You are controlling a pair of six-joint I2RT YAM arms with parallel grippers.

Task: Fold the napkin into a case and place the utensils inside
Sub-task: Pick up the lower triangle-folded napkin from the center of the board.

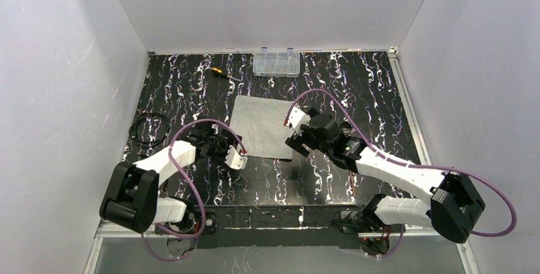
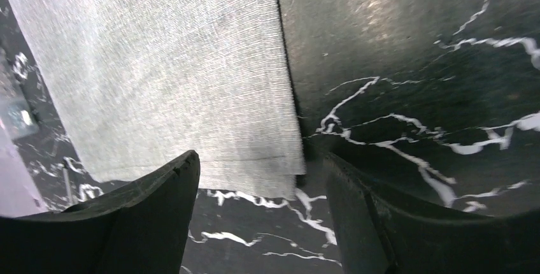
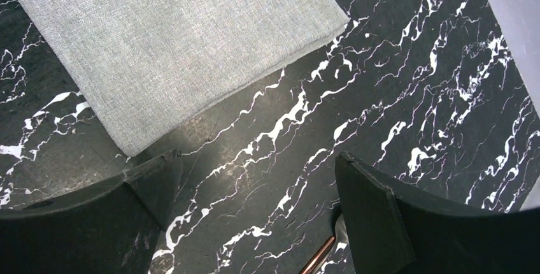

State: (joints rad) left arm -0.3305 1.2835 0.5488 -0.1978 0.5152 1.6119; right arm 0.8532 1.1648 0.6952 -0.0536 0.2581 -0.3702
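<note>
Grey napkin (image 1: pixel 262 126) lies flat and folded at the middle of the black marbled table (image 1: pixel 184 86). The left gripper (image 2: pixel 258 171) stands at its near left corner, jaws apart with the corner between them, apparently placed to pinch it for a further fold. The right gripper (image 3: pixel 255 159), wide open and empty, hangs beside the near right corner; a copper utensil (image 3: pixel 318 260) lies close by.

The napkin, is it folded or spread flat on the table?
Folded. The napkin lies as a folded square on the table. Both wrist views show more than one smooth layer, with a lower layer peeking out at the edge.
</note>
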